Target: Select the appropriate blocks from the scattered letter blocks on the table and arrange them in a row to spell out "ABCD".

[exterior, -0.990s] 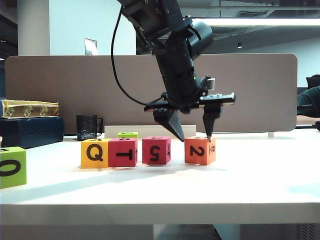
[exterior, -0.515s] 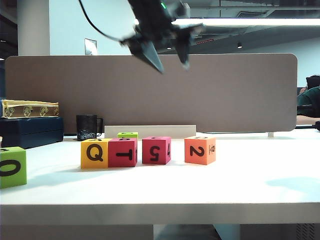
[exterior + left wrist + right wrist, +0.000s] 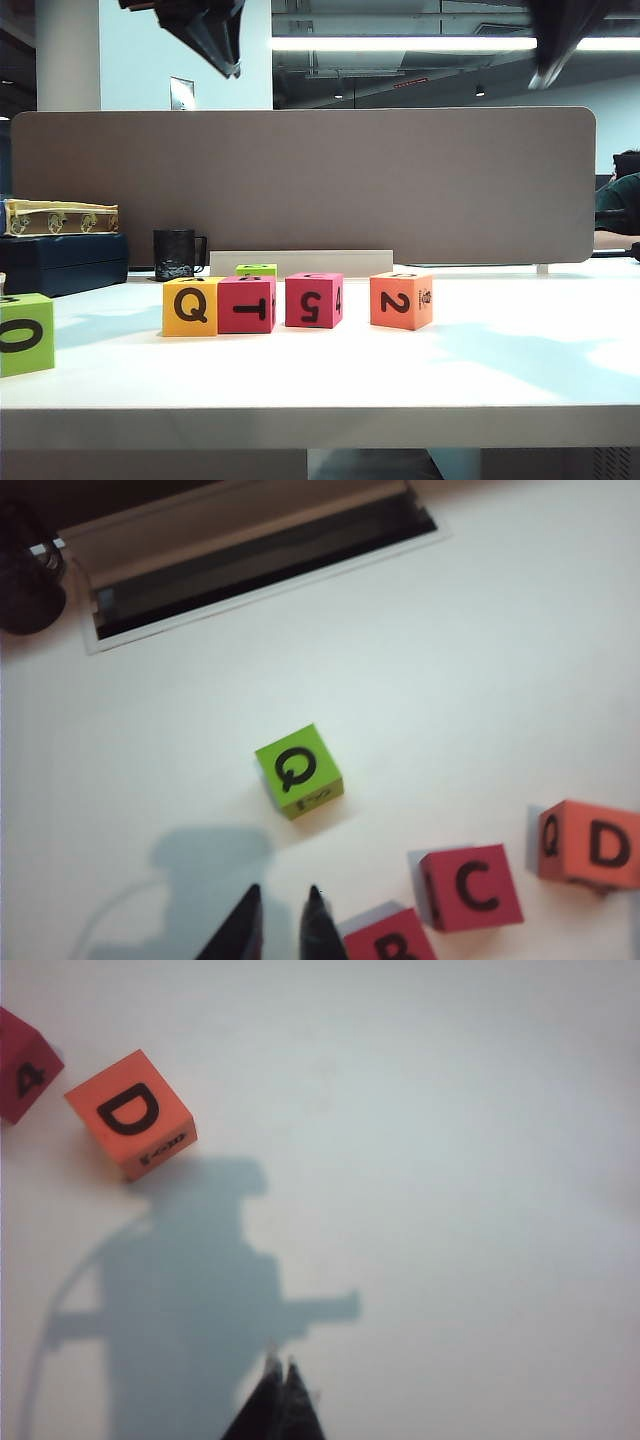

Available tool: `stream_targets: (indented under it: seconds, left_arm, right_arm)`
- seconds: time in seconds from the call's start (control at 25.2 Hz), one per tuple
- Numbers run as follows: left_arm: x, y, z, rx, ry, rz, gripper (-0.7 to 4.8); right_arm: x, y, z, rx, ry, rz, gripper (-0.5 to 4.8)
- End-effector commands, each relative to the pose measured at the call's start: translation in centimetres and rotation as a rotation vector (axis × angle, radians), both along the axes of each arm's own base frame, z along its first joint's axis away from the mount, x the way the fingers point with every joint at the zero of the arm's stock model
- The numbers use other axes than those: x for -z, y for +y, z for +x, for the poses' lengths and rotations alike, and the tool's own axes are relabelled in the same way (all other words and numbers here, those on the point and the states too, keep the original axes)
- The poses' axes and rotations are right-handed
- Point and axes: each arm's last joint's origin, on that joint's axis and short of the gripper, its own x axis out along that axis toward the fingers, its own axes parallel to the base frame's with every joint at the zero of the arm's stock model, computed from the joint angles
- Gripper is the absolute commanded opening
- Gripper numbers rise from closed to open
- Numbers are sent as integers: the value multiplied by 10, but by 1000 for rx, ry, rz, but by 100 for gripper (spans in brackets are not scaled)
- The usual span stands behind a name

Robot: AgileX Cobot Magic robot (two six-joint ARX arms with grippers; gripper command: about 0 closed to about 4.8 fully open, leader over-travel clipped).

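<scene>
Four blocks stand in a row on the white table [image 3: 520, 370]: yellow Q [image 3: 190, 306], magenta T [image 3: 246, 305], magenta 5 [image 3: 313, 300], orange 2 [image 3: 400, 300]. From above, the left wrist view shows magenta B [image 3: 395, 942], magenta C [image 3: 470, 887] and orange D [image 3: 590, 845]; the right wrist view shows orange D [image 3: 130, 1112]. My left gripper [image 3: 222, 45] hangs high at the upper left, its tips [image 3: 284, 895] a narrow gap apart and empty. My right gripper [image 3: 550, 50], blurred, hangs high at the upper right, its tips [image 3: 280, 1368] shut together, empty.
A small lime-green cube [image 3: 256, 270] sits behind the row, its top reading Q [image 3: 298, 771]. A bigger lime-green 0 cube [image 3: 25, 333] stands at the front left. A black mug [image 3: 175, 254], stacked boxes [image 3: 60, 262] and the grey-brown divider [image 3: 400, 180] line the back.
My left gripper rose from around the orange block, swung up and to the left, and its jaws narrowed. The right gripper came into view at the top right. No block moved.
</scene>
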Motion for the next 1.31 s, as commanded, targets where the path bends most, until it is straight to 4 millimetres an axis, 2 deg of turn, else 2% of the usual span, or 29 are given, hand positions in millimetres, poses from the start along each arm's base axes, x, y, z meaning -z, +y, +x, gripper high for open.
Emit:
stream_targets:
  seconds: [0.04,0.12,0.16,0.2,0.32,0.52,0.83,1.07,1.31]
  left_arm:
    - [0,4,-2,21,18,43,47]
    - [1,4,-2,30,23,58,39]
    - [1,4,-2,34,22,62,14]
    - [0,5,-3,49,13,80,-6]
    - [-4,7,-7,61,7,91,-6]
    - [-7,8,-16,151,56,33,-6]
    - [-5,14,-16,159,103,18,-6]
    - [-6,15,-19,163,115,21,-6]
    - [-6,16,-21,183,132,9,-6]
  right_arm:
    - [15,12,22,-15,-8,10,-2]
    - [29,20,37,-17,-3,7,-1]
    - [33,22,41,-17,-1,6,-1]
    - [45,29,54,-21,3,1,-2]
    - [66,37,71,-28,12,-10,-1]
    - [80,42,90,-33,-28,24,-1]
    - [84,36,105,-45,-60,108,-2]
    - [98,34,113,-43,-24,116,-1]
    - [120,36,123,-56,36,124,-2]
